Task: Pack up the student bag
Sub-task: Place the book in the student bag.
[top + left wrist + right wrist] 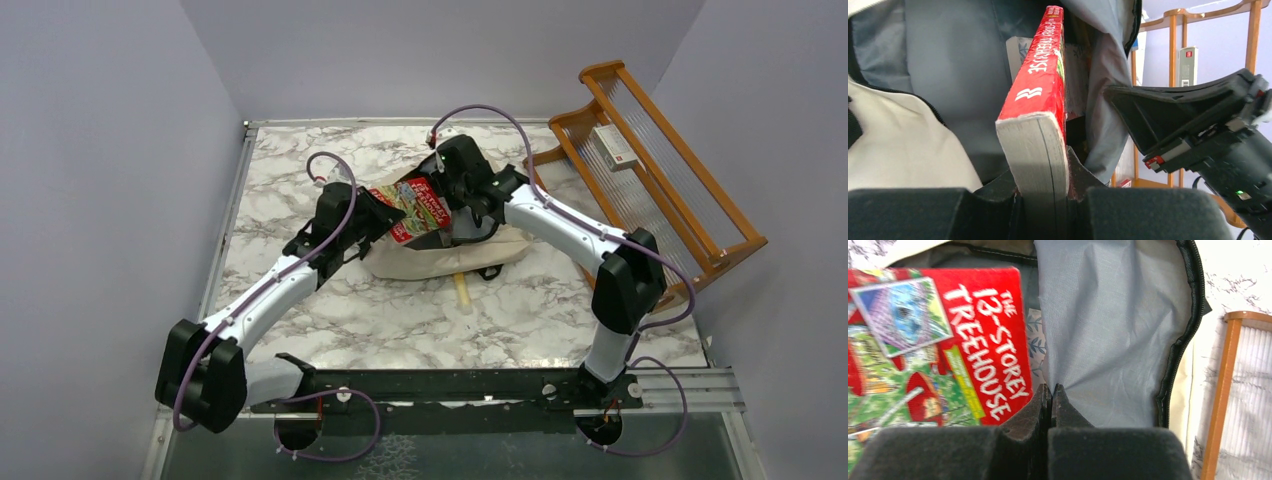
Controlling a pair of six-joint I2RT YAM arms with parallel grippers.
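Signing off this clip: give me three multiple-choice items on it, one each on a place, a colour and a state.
1. The wooden rack stands: A) right of the student bag B) left of it C) inside it
2. The book has a spine that is: A) blue B) red C) black
3. The right claw is: A) wide open B) shut on the grey lining C) gripping the book
Key: 1A, the rack is far right in the top view; 2B, the red spine shows in the left claw; 3B, its fingers pinch the lining.
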